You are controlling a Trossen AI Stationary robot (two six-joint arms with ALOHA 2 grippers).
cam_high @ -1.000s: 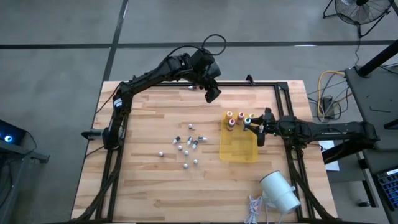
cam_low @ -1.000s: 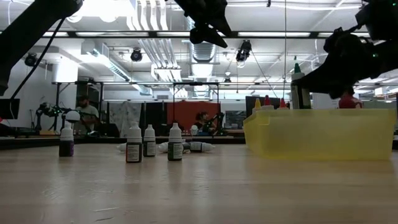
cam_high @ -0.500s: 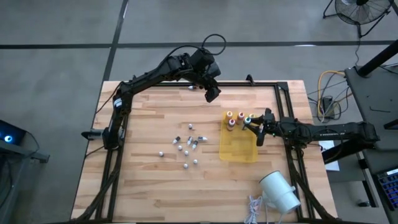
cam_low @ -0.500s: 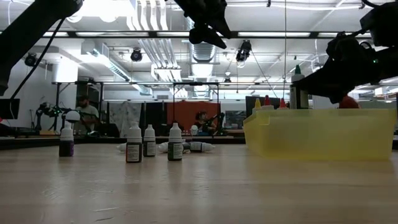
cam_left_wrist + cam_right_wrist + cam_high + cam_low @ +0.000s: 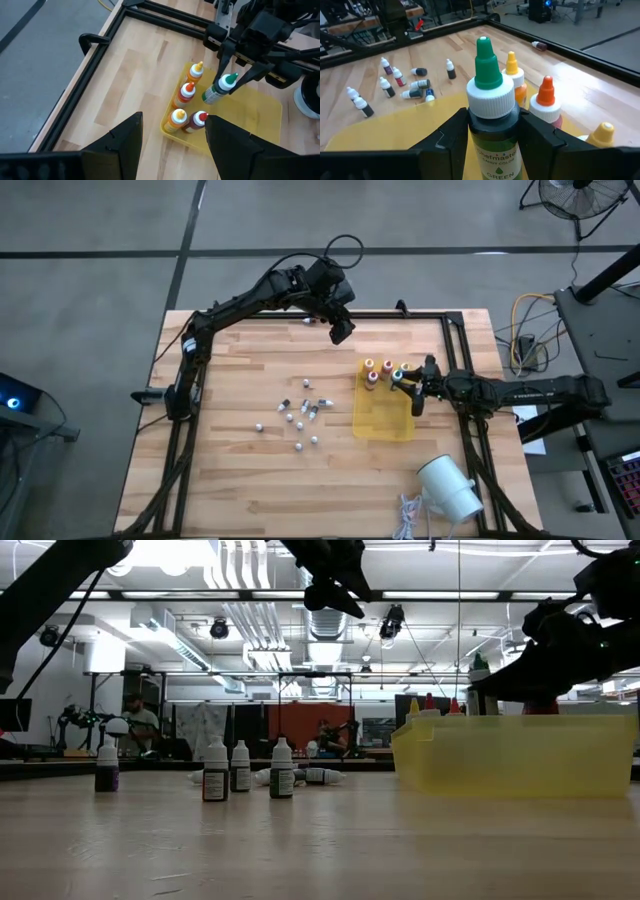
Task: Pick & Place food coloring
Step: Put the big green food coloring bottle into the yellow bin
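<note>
Four bottles (image 5: 187, 107) crowd one tray (image 5: 260, 107) corner, remainder bare.

Overhead, table-level, two wrist cameras

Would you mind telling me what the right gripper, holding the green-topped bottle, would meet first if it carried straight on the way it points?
Probably the orange-topped bottles standing in the yellow tray, just ahead of the right gripper and its green-topped bottle; depth is uncertain.

Green-topped bottle (image 5: 491, 120) clamped upright in right pincer (image 5: 413, 383). Four orange- and red-topped bottles (image 5: 187, 93) upright just beyond it. Tiny white-capped vials (image 5: 298, 412) scattered on table, well apart.
</note>
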